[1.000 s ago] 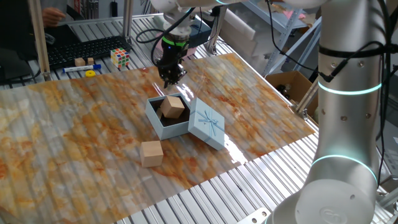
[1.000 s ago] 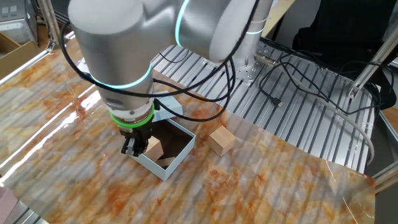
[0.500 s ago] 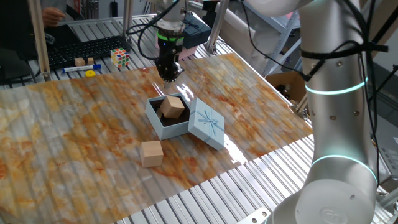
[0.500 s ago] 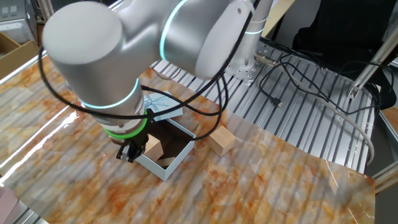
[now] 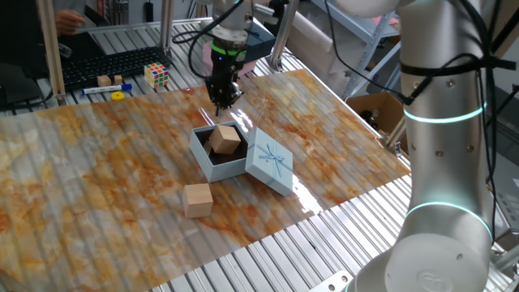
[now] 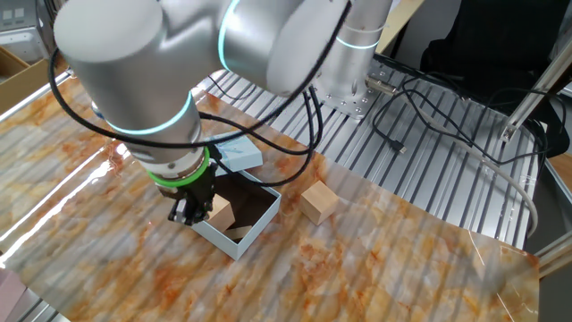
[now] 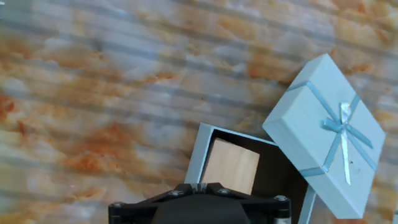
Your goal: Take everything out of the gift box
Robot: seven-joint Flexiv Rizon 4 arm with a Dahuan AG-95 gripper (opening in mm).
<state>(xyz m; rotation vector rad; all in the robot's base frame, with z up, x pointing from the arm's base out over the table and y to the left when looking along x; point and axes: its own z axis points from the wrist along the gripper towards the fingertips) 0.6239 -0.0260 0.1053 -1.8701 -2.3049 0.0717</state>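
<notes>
The pale-blue gift box (image 5: 203,160) stands open near the middle of the table, with one tan wooden block (image 5: 226,139) inside. Its lid (image 5: 268,166) with the ribbon bow leans against the box's right side. A second wooden block (image 5: 197,199) lies on the table in front of the box. My gripper (image 5: 223,99) hangs shut and empty above the table, just beyond the box's far edge. In the hand view the box (image 7: 194,163), the block (image 7: 231,165) and the lid (image 7: 323,134) show just past my shut gripper (image 7: 207,185). The other fixed view shows the gripper (image 6: 189,213) beside the box (image 6: 237,241).
A Rubik's cube (image 5: 156,75), a small wooden block (image 5: 104,80) and a yellow piece (image 5: 118,96) lie at the back left. A brown carton (image 5: 377,109) stands off the table's right edge. The arm's wide links hang over the box in the other fixed view.
The arm's upper links have swung round, while the gripper tip has shifted only slightly and stays shut. The box, lid and blocks have not moved.
</notes>
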